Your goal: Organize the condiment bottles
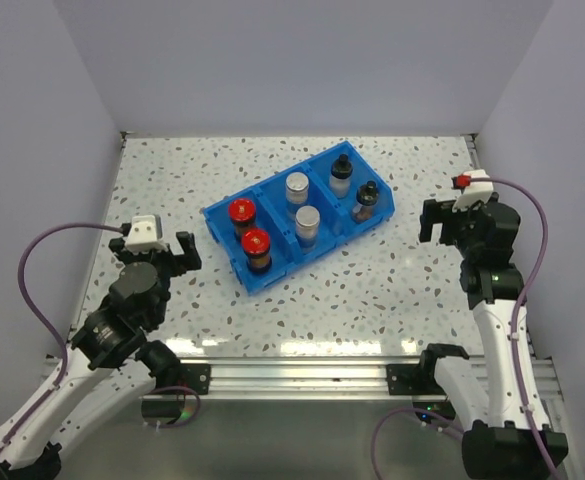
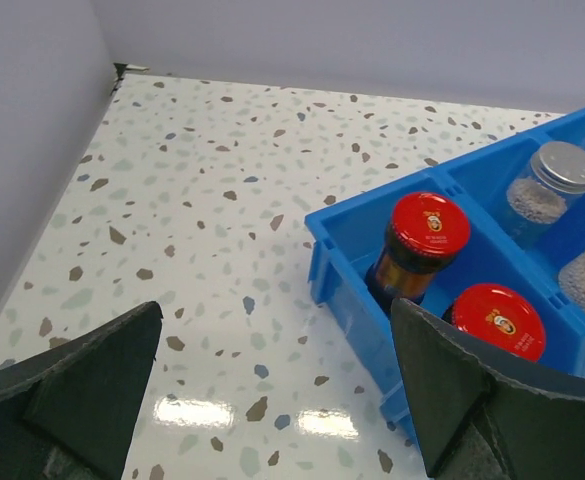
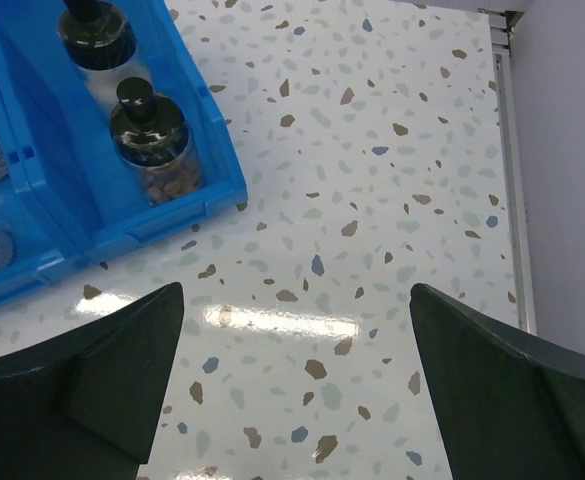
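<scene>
Sorting looks done: the six condiment bottles (image 1: 297, 186) stand paired by cap colour in the blue bin (image 1: 324, 247) mid-table, while the left gripper (image 1: 155, 250) and right gripper (image 1: 459, 222) gape empty either side, needing only retreat toward the near edge.

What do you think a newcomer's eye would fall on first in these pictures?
The bright blue bin, lying at an angle mid-table, holds sorted pairs: red-capped jars in its left compartment, silver-capped jars in the middle, black-capped jars on the right. Either side of it, the left gripper and right gripper stand open and empty over the speckled table.
</scene>
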You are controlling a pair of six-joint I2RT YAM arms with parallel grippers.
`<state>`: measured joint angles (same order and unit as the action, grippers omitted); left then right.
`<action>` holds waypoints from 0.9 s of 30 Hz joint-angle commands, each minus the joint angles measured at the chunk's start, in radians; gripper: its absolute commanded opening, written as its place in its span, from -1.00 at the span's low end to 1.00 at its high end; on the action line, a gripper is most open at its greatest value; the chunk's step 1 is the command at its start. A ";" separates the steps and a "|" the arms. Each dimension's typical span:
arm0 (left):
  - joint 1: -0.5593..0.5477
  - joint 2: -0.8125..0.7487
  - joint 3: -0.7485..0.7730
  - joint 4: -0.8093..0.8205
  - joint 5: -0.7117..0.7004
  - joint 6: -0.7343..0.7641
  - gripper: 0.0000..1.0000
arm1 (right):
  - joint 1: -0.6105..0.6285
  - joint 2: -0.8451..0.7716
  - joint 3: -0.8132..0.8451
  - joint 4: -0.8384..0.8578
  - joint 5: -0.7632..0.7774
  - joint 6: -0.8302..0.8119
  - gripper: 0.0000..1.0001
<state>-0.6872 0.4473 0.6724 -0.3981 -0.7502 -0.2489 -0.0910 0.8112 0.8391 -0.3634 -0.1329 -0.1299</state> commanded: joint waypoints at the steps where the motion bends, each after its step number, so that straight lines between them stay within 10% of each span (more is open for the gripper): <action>1: 0.006 -0.010 -0.002 -0.016 -0.098 -0.024 1.00 | -0.004 -0.047 -0.037 0.010 0.064 0.041 0.97; 10: 0.006 -0.025 -0.025 0.013 -0.034 -0.007 1.00 | -0.004 -0.132 -0.123 0.106 0.329 0.194 0.97; 27: 0.006 -0.036 -0.034 0.016 -0.055 -0.012 1.00 | -0.007 -0.129 -0.115 0.109 0.362 0.224 0.97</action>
